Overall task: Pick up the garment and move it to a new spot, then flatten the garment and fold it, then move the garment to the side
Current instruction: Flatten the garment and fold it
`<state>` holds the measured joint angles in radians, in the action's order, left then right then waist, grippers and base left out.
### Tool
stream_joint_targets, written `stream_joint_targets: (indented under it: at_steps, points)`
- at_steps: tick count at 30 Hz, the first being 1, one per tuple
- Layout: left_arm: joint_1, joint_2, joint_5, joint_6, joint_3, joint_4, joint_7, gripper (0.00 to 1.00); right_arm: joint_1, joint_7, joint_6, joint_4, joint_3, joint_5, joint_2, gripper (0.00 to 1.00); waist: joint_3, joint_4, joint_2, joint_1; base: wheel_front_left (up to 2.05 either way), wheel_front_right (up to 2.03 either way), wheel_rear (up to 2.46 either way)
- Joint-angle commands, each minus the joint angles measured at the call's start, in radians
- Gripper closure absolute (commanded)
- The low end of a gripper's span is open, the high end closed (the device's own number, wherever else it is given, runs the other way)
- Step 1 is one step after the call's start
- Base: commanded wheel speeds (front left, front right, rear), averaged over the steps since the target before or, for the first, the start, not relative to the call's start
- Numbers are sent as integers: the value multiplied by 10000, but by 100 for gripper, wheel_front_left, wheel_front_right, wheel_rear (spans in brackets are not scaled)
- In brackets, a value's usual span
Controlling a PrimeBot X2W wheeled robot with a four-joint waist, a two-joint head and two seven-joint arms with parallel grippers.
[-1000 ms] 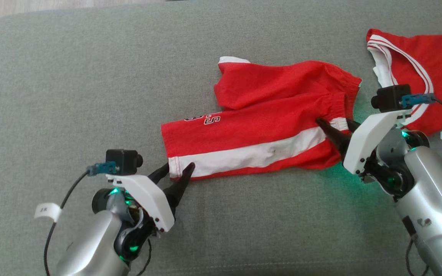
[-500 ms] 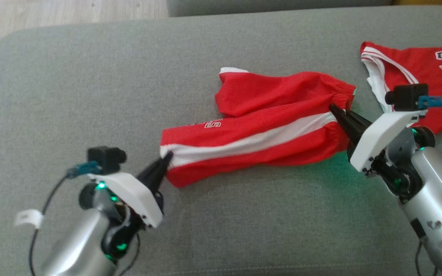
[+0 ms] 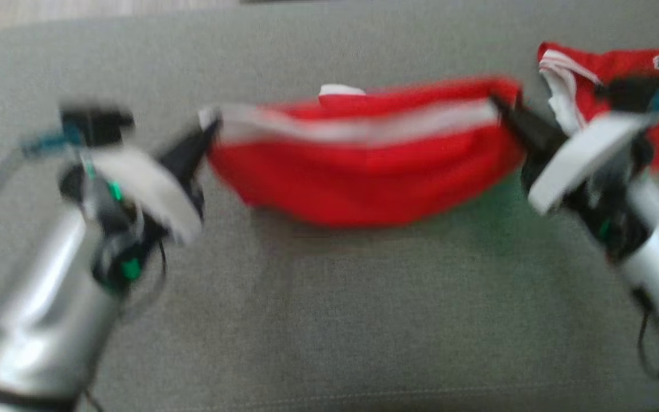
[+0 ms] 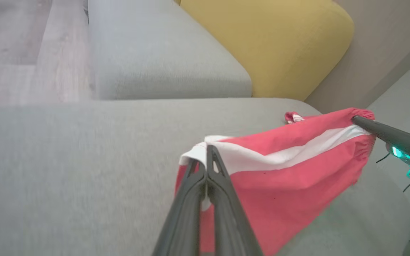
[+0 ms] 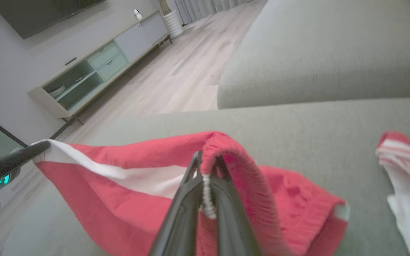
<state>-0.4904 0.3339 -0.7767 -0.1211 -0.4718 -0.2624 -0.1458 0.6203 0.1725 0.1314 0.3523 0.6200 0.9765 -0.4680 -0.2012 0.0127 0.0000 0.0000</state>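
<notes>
The garment [image 3: 364, 171], red shorts with a white side stripe, hangs stretched between my two grippers above the grey cushion [image 3: 329, 320]. My left gripper [image 3: 210, 123] is shut on the hem corner at the stripe's end, seen close in the left wrist view [image 4: 205, 156]. My right gripper [image 3: 498, 106] is shut on the elastic waistband [image 5: 222, 149], its fingers [image 5: 190, 199] pinching the white edge. The shorts [image 4: 287, 167] sag in the middle, and their lower edge hangs near the cushion. The head view is blurred by motion.
A red jersey [image 3: 621, 74] with white trim lies at the far right of the cushion, also at the right wrist view's edge [image 5: 408, 167]. A yellow cushion [image 4: 269, 42] and a second grey seat [image 4: 155, 60] lie beyond. Wood floor [image 5: 176, 71] borders the sofa.
Both grippers shut on the shorts, left on the hem corner and right on the waistband, then lifted them off the cushion and pulled them taut. The head camera shifted too.
</notes>
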Motion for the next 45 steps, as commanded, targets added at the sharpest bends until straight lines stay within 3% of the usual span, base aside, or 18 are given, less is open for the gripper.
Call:
stream_joint_targets:
  at_steps: [1, 7, 14, 23, 28, 30, 36, 45]
  points:
    - [-1625, 461, 34, -53, 426, 147, -210, 100, 1200, -34, -7, -306, 169, 156, -352, 100, -699, 23, 0, 0, 0, 0, 0]
    - [-3977, 493, -179, -86, 335, -804, -584, 100, 3194, 235, -7, 208, 465, 760, -332, 100, -1683, 12, 0, 0, 0, 0, 0]
    - [-7083, 765, -848, -93, 27, -2077, -600, 100, 6164, 225, -7, 1262, 755, 1174, 121, 100, -2605, -61, 0, 0, 0, 0, 0]
    - [-10655, 999, -1707, -94, 42, -3417, -68, 100, 9668, -522, -7, 2050, 753, 1631, 508, 100, -3439, 175, 0, 0, 0, 0, 0]
    - [-11898, 1098, -2138, -95, -427, -4023, 568, 100, 10684, -1752, -7, 2156, 1116, 1747, 520, 100, -3696, 245, 0, 0, 0, 0, 0]
    - [-11922, 1143, -2413, -95, -655, -4070, 756, 100, 10580, -2298, -7, 2037, 1233, 2016, 531, 100, -3741, 258, 0, 0, 0, 0, 0]
    - [-10767, 1607, -3104, -95, -2203, -3672, 649, 100, 9222, -2285, -7, 1587, 2575, 2901, 64, 100, -3344, 317, 0, 0, 0, 0, 0]
    - [-7730, 3185, -5045, -95, -4345, -2074, -877, 100, 6340, -1541, -7, 607, 4565, 4519, -1171, 100, -1615, 227, 0, 0, 0, 0, 0]
